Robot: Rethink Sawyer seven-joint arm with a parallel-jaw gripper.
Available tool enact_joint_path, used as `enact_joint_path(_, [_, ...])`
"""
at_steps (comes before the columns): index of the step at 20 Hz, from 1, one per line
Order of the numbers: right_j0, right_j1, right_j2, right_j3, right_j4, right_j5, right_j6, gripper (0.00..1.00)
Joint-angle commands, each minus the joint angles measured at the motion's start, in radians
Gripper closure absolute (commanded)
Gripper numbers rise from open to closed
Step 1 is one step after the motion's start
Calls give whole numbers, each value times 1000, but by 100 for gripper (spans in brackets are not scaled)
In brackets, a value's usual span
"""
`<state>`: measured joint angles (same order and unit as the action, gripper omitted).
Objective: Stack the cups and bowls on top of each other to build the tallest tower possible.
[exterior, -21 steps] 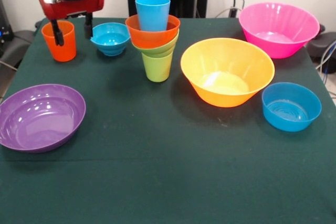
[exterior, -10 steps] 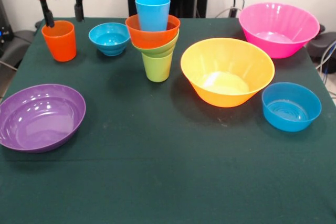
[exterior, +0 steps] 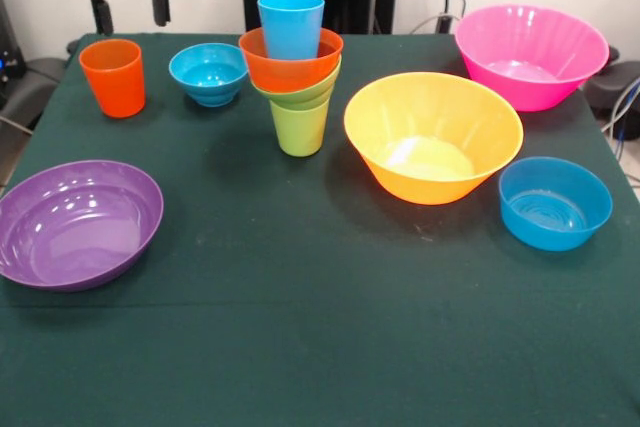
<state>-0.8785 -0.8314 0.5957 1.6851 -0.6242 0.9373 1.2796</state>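
The tower stands at the table's middle back: a lime green cup (exterior: 299,129) carries a small green bowl (exterior: 305,95), an orange bowl (exterior: 290,67) and a light blue cup (exterior: 291,23) on top. An orange cup (exterior: 113,77) stands upright at the far left. Beside it sits a small blue bowl (exterior: 208,72). My gripper (exterior: 130,9) hangs open above and behind the orange cup, apart from it, with nothing between its fingers (exterior: 100,13).
A purple bowl (exterior: 78,224) lies at the near left. A yellow-orange bowl (exterior: 433,135) sits right of the tower, a pink bowl (exterior: 531,54) at the far right and a medium blue bowl (exterior: 554,202) at the right edge. Dark green cloth (exterior: 320,327) covers the table.
My gripper has risen from around the orange cup's rim to well above it and drifted slightly right. The orange cup stays standing on the table.
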Motion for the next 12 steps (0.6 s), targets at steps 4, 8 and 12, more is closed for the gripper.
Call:
enact_joint_path(4, [70, 63, -3, 42, -21, -54, 3, 0])
enact_joint_path(8, [80, 86, -14, 28, -31, -49, -4, 0])
enact_joint_path(12, [83, 115, -21, 16, -55, -15, -57, 0])
